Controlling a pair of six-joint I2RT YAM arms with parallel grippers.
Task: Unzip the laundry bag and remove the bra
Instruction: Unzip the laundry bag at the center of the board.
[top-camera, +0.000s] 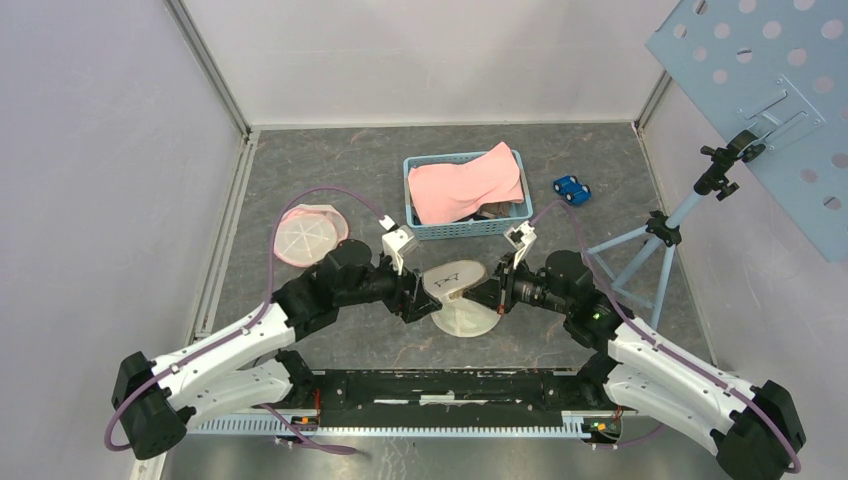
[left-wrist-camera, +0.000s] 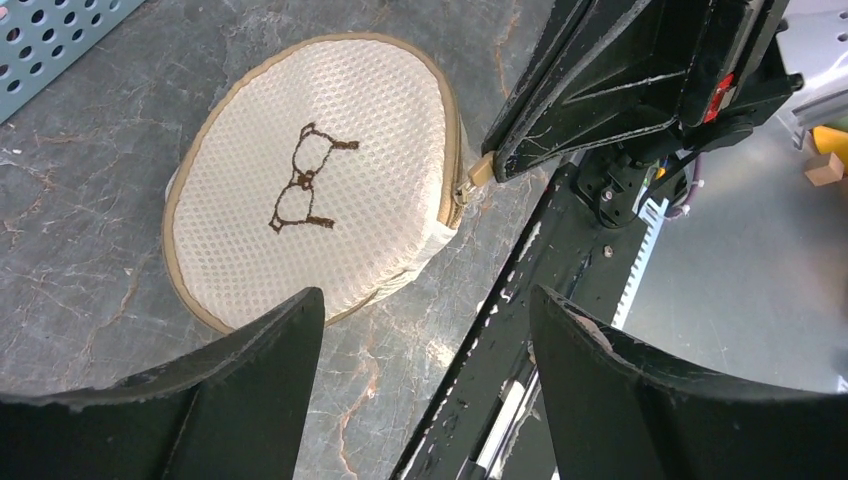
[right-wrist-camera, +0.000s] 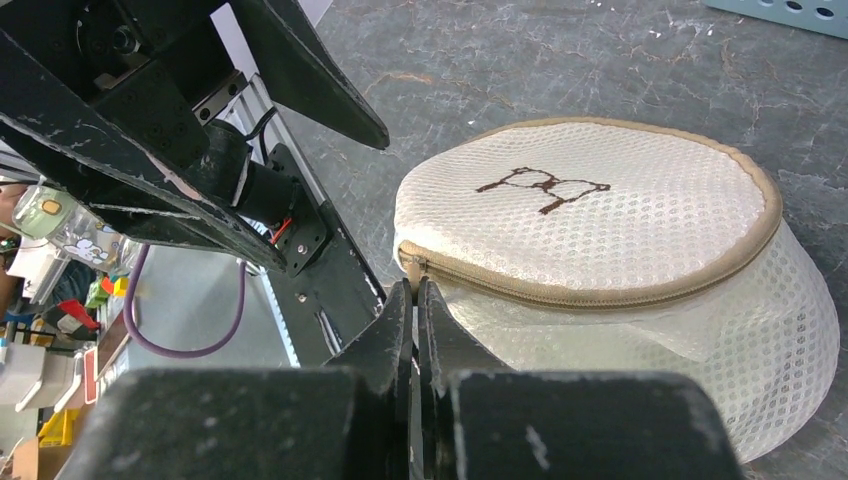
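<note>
Right jaws raised, on zipper pull

The top camera looks steeply down from behind the arm bases (they sit at 6 o'clock), taking in the whole table. The left wrist camera faces 3 o'clock, the right 9 o'clock, both close on the laundry bag, shared by all three views.

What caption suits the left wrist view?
Open left gripper hovers near the round cream mesh laundry bag; shut right gripper pinches its tan zipper pull.
</note>
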